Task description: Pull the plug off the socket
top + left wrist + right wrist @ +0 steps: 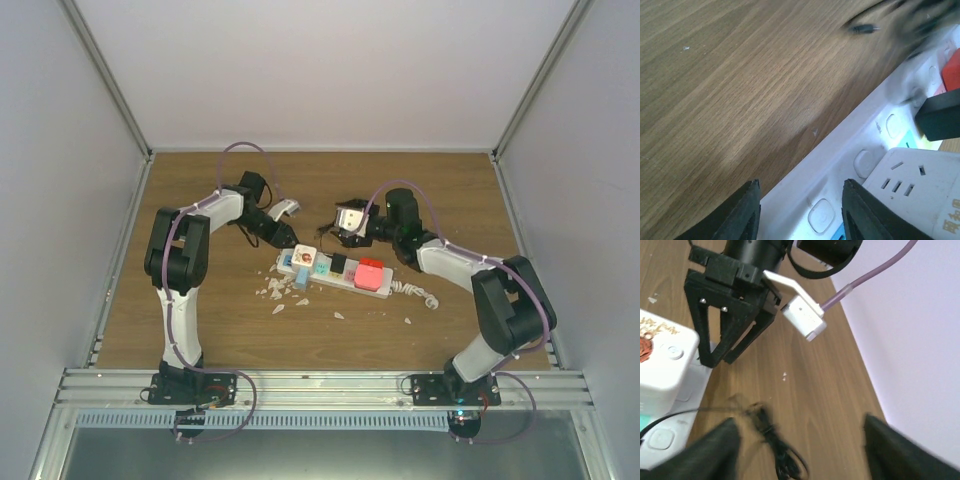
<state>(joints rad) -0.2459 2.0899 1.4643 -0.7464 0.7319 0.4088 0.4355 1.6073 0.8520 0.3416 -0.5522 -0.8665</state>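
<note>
The white power strip (334, 281) lies across the middle of the table with several plugs in it: a white adapter (304, 256), a teal one, a black plug (338, 263), a pink one and a red one (371, 274). My left gripper (287, 238) is open over the strip's left end. In the left wrist view its fingers straddle the strip (840, 165) beside the white adapter (920, 192) and touch nothing. My right gripper (347, 226) is open and empty behind the strip. Its blurred fingertips (715, 450) hang above a bundled black cord (776, 442).
The strip's coiled white cord (415, 292) trails off its right end. Small white scraps (275, 292) lie in front of the strip. Grey walls (60, 150) close in the left, right and back sides. The left gripper (725, 325) shows in the right wrist view.
</note>
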